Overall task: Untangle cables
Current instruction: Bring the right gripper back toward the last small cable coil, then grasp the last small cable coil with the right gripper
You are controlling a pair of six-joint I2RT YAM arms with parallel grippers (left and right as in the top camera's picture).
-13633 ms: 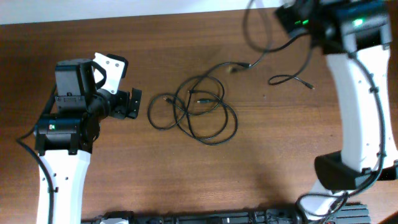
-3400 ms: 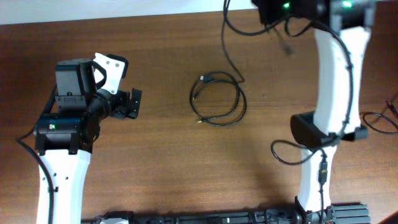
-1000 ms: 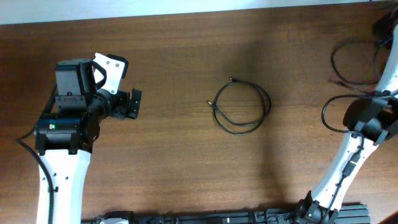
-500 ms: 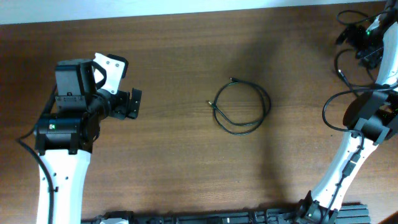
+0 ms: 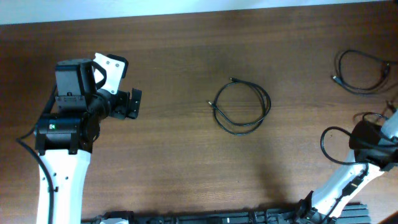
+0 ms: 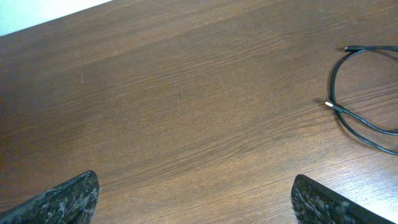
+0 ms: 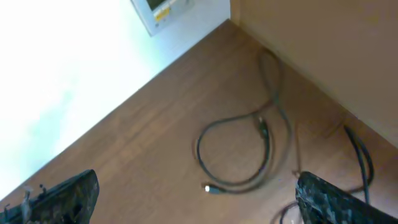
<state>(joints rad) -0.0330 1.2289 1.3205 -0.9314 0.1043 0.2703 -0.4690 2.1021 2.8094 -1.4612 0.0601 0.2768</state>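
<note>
**Cables: two loops, well apart**

Item one, centre cable (image 5: 242, 112): a single slack loop lying flat mid-table (image 5: 186, 168). It is roughly round, and both plug ends sit on the side toward your left tool (image 5: 132, 104). That tool is spread wide and holds nothing. It faces the loop across bare wood, and in the left wrist view the loop sits at the right edge. Your left arm is the nearer one.

Item two, corner cable (image 5: 359, 73): a loose loop at the table's far right. Your right tool (image 7: 199, 198) hangs above a loop there, probably this one, with its fingers wide apart and empty.

Judgement: no crossing shows between the two cables. Any reach to the centre falls to your left arm.
</note>
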